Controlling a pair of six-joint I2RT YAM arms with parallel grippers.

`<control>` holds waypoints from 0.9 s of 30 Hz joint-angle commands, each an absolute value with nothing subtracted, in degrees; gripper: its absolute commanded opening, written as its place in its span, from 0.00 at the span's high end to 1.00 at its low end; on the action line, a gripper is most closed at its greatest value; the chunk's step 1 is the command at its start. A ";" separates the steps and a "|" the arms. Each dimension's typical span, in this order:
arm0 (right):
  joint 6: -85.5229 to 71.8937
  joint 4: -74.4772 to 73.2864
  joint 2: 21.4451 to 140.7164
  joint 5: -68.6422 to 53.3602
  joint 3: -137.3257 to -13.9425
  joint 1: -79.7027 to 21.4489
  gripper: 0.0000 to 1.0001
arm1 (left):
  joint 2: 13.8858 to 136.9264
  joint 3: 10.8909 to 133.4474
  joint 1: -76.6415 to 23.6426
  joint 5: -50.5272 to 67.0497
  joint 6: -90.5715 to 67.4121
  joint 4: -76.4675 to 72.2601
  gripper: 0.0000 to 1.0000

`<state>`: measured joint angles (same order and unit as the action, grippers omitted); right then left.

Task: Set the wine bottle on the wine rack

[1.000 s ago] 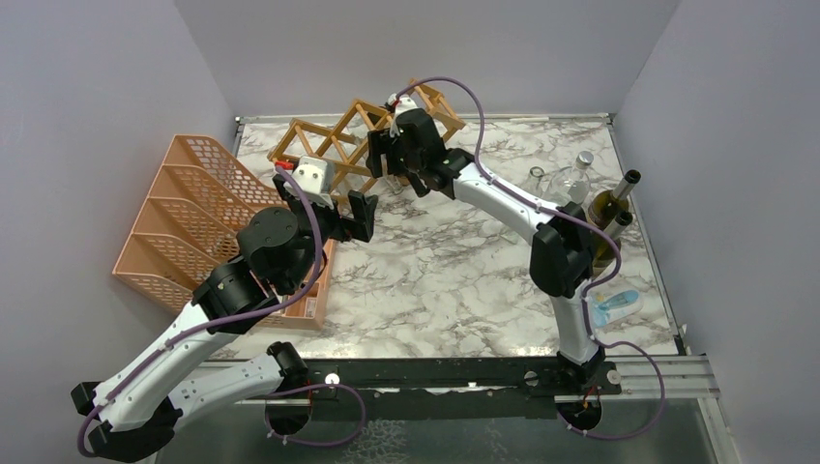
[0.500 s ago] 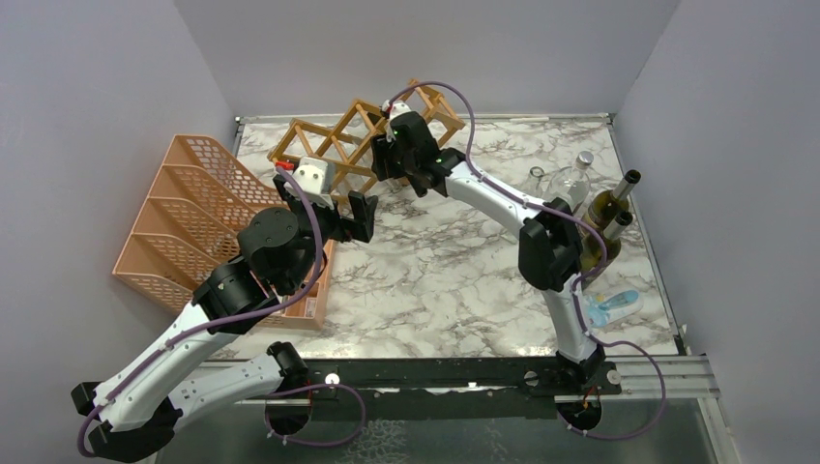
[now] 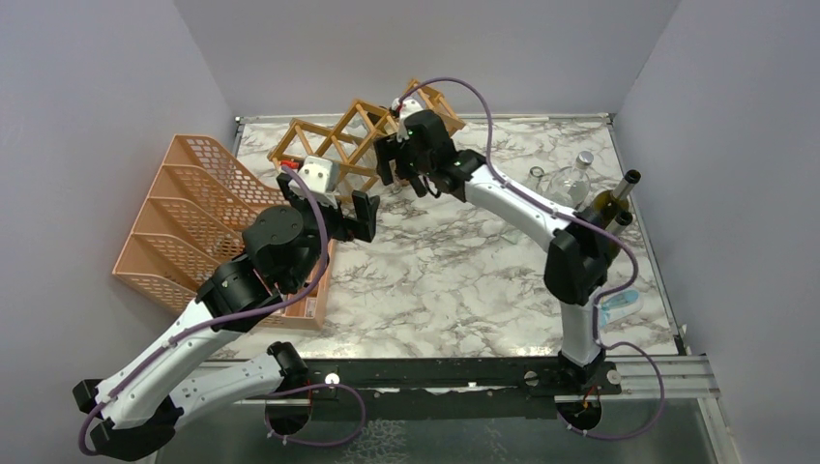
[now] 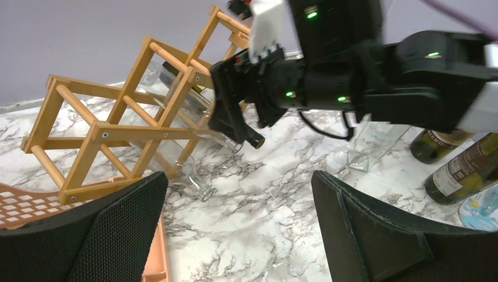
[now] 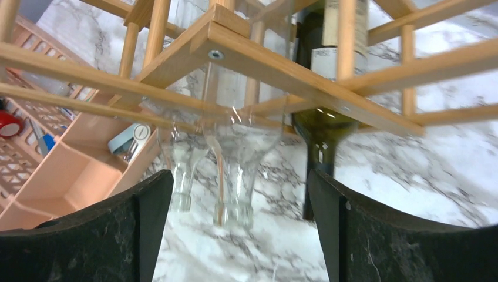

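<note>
Jaws: left and right both spread, empty | green wine bottle (image 5: 322, 136) lies in wine rack (image 5: 264, 64) (neck out) | you look done bar withdrawing.

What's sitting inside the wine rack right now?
The wine rack holds two clear bottles and a dark green bottle, necks poking out. Cells further along are covered or out of view, so I can't tell.
</note>
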<state>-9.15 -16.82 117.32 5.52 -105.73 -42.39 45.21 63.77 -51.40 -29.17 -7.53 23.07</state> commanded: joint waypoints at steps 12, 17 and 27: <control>-4.86 -21.98 78.61 30.24 -80.90 -39.71 0.14 | 43.89 60.45 -51.56 -26.72 -7.00 22.19 0.01; -5.89 -26.72 71.30 35.58 -76.66 -34.98 0.14 | 43.82 59.66 -51.55 -26.01 -7.66 21.24 0.01; -11.85 -30.06 69.80 28.78 -71.49 -26.34 0.15 | 43.51 58.31 -51.50 -18.68 -10.86 20.23 0.01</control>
<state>-8.47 -27.33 68.95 31.55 -73.19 -28.84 44.25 59.16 -51.40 -23.46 -8.69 22.20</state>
